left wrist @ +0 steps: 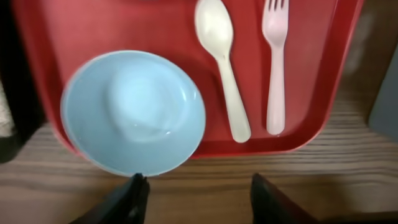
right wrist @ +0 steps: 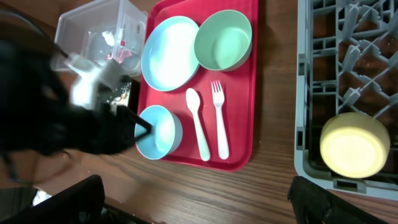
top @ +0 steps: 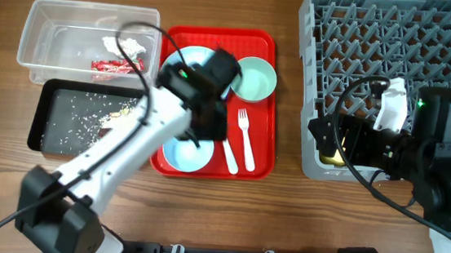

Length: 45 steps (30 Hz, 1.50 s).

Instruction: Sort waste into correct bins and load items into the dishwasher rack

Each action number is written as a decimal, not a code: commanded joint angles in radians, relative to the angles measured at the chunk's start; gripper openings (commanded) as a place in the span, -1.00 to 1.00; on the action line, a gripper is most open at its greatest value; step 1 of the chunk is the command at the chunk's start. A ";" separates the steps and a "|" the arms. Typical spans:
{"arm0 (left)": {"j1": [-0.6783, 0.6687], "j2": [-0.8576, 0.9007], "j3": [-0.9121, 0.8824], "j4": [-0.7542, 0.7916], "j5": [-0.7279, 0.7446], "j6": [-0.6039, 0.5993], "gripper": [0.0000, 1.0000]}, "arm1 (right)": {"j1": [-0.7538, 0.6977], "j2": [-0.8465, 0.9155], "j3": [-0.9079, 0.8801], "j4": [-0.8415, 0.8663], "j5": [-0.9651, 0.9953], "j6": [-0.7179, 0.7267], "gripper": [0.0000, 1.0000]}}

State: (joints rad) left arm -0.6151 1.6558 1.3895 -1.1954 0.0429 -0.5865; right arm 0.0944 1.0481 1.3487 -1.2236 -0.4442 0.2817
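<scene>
My left gripper (left wrist: 198, 186) is open and empty, with its fingers well above the small pale blue bowl (left wrist: 134, 112) on the red tray (top: 266, 146). The white spoon (left wrist: 224, 68) and fork (left wrist: 273, 68) lie beside the bowl. The pale blue plate (right wrist: 169, 53) and light green bowl (right wrist: 222, 40) sit at the tray's far end. My right gripper (right wrist: 199, 199) is open and empty over the grey dishwasher rack (top: 397, 35). The yellow-green cup (right wrist: 354, 146) stands in the rack's near corner.
The clear tub (top: 54, 29) at the far left holds the red-and-white wrapper (top: 112, 67) and the white tissue (top: 132, 47). The black tray (top: 63, 116) in front of it holds beige scraps (top: 87, 122). My left arm reaches across the black tray's corner.
</scene>
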 commanded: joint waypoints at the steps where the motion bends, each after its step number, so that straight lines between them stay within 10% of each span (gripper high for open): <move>1: -0.047 0.003 -0.131 0.113 -0.029 -0.078 -0.01 | -0.002 0.000 -0.002 0.000 0.007 -0.020 0.93; 27: -0.121 0.029 -0.371 0.407 -0.090 0.006 -0.56 | -0.002 0.002 -0.002 -0.001 0.007 -0.017 0.89; 45: -0.078 -0.055 -0.271 0.274 -0.092 0.007 -0.92 | -0.002 0.002 -0.002 -0.008 0.007 -0.018 0.88</move>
State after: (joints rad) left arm -0.7227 1.6756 1.0466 -0.8589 -0.0807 -0.5804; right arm 0.0944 1.0481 1.3487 -1.2274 -0.4442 0.2817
